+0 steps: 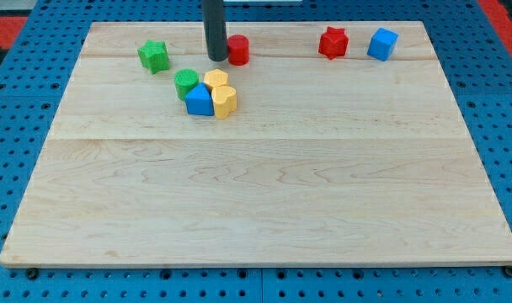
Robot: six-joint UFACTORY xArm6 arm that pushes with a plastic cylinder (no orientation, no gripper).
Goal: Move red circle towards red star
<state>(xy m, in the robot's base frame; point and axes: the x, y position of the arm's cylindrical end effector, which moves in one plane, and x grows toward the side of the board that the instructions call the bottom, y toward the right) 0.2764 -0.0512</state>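
Observation:
The red circle (238,50) sits near the view's top, left of centre on the wooden board (256,194). The red star (333,42) lies to its right, near the top edge, about a hundred pixels away. My tip (216,58) is at the end of the dark rod and stands right at the red circle's left side, touching or nearly touching it.
A blue cube (382,44) lies just right of the red star. A green star (154,55) lies at the upper left. Below my tip is a cluster: a green circle (187,84), a blue block (200,100), and two yellow blocks (216,81) (226,101).

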